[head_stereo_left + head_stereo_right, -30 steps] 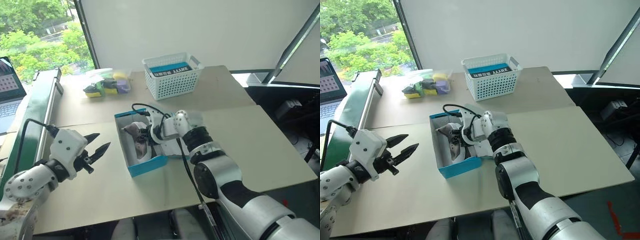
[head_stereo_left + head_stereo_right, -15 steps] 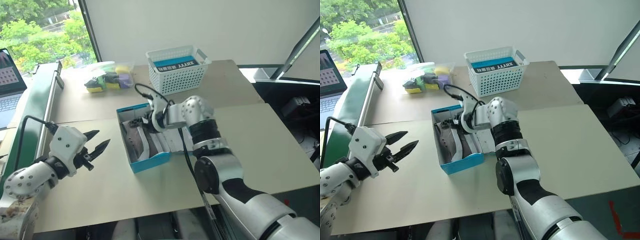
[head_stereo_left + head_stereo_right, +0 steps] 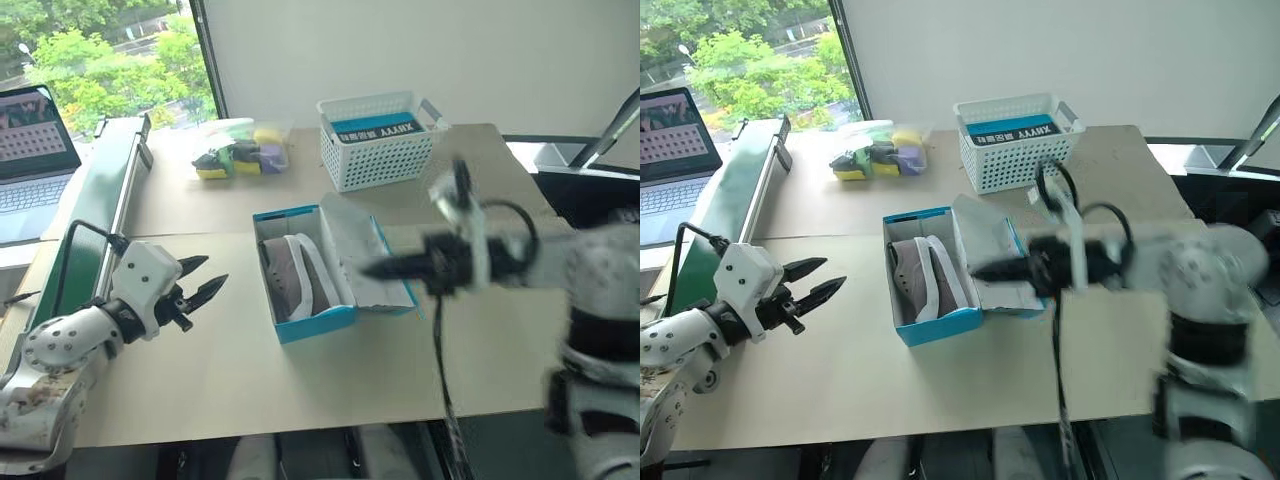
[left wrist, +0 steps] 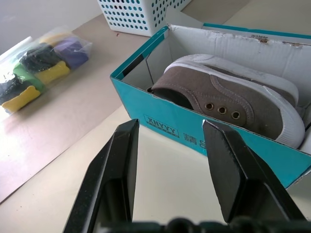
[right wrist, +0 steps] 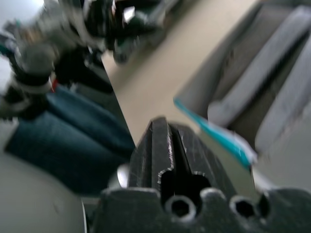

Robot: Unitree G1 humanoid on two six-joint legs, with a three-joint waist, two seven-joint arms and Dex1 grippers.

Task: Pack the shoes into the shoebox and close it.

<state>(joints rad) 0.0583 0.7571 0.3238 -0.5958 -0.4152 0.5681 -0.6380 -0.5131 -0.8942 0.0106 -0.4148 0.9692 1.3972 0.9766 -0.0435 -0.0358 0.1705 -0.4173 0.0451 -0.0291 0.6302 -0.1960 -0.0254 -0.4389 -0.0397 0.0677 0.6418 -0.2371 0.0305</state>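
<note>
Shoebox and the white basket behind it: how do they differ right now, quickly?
The shoebox is bright blue cardboard with solid walls; the basket is white plastic lattice. The shoebox stands near the middle of the table with its lid open; the basket sits farther back and has no lid. The shoebox holds grey-brown shoes with white soles; the basket holds a blue item with white lettering. Both are rectangular and upright.

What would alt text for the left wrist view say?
An open blue shoebox holds a grey-brown sneaker, seen between the left claw's open black fingers. A white basket stands beyond it.
</note>
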